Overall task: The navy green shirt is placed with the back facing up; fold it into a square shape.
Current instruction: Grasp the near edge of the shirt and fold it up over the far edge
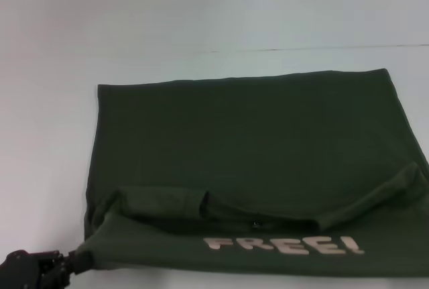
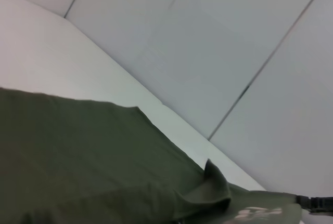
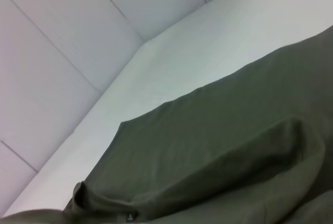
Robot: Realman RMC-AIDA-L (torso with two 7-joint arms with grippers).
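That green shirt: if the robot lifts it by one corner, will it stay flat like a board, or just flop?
Probably flop. The navy green shirt already sags into soft rolled folds where its near edge is turned over. The left gripper pinches one corner, and the cloth there bunches into a point. It looks light, and a push would likely wrinkle it.

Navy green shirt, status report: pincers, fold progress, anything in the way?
Left pincer at near left corner of the navy green shirt, pinching it. Right pincer out of view. Near edge folded over, "FREE!" lettering showing. No obstruction visible.
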